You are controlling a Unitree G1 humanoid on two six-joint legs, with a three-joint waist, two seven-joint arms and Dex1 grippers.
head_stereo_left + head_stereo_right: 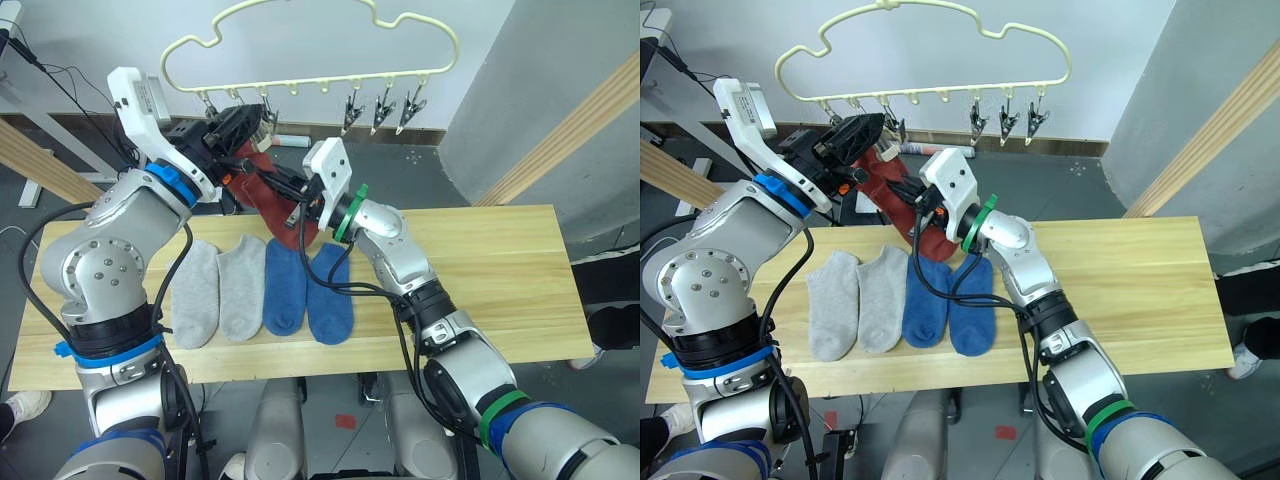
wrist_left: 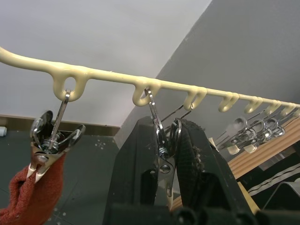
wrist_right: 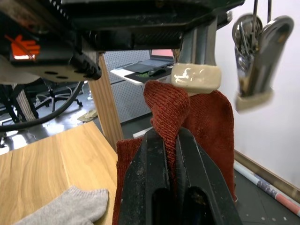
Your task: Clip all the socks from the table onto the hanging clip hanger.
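Left gripper (image 2: 166,154) squeezes hanger clip (image 2: 161,157) open; right gripper (image 3: 171,140) pinches red sock (image 3: 206,122) cuff beneath. Misaligned cuff could miss clip, drop.

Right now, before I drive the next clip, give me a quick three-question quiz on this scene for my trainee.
1. True or false: two grey socks and two blue socks lie on the table.
2. The sock pinched in the right pincer is: A grey, B blue, C brick red.
3. Fill in: the left pincer is shut on a ___ of the clip hanger.
Key: 1 true; 2 C; 3 clip.
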